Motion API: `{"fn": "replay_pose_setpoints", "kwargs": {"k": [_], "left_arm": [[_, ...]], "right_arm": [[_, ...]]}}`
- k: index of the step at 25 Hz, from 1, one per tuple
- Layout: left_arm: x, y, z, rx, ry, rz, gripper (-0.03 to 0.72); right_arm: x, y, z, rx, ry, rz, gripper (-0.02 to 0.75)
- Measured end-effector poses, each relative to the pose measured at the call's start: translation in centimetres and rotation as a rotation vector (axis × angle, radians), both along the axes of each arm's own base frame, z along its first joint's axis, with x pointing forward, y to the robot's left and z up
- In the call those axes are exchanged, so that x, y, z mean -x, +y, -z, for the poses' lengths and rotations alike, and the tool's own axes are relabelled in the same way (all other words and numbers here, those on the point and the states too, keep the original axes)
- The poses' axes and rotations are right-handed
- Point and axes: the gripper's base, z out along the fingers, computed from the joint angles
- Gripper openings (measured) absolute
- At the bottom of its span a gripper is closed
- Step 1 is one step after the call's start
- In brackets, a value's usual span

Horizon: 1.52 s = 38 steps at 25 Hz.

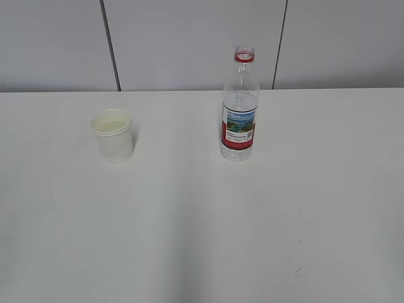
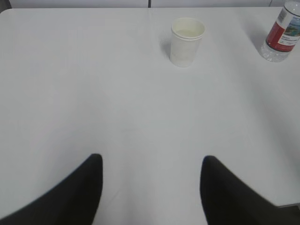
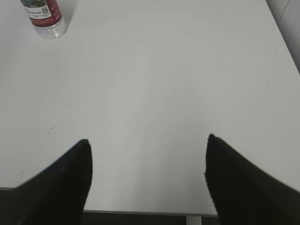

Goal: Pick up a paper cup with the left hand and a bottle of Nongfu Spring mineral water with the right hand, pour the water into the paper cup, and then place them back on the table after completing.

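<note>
On the white table, the uncapped bottle stands far ahead-left of your right hand, so grip its stiff labelled waist, while the light, crushable paper cup stands well ahead of your left hand, both hands spread wide and empty.

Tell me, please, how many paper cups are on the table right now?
1. The paper cup stands upright on the table, left of the bottle. No other is visible in any view.
</note>
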Motion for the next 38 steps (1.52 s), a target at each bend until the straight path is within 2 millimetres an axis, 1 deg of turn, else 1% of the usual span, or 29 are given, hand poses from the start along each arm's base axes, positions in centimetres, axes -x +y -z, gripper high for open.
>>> {"fn": "replay_pose_setpoints", "kwargs": {"k": [11, 26, 38], "left_arm": [[0.0, 0.01, 0.0, -0.001, 0.0, -0.001, 0.375], [0.0, 0.01, 0.0, -0.001, 0.0, -0.001, 0.375], [0.0, 0.01, 0.0, -0.001, 0.0, -0.001, 0.375]], "right_arm": [[-0.32, 0.17, 0.15, 0.019, -0.016, -0.03, 0.553], [-0.35, -0.39, 0.02, 0.075, -0.027, 0.008, 0.553], [-0.26, -0.2, 0.05, 0.065, -0.025, 0.063, 0.553]]}}
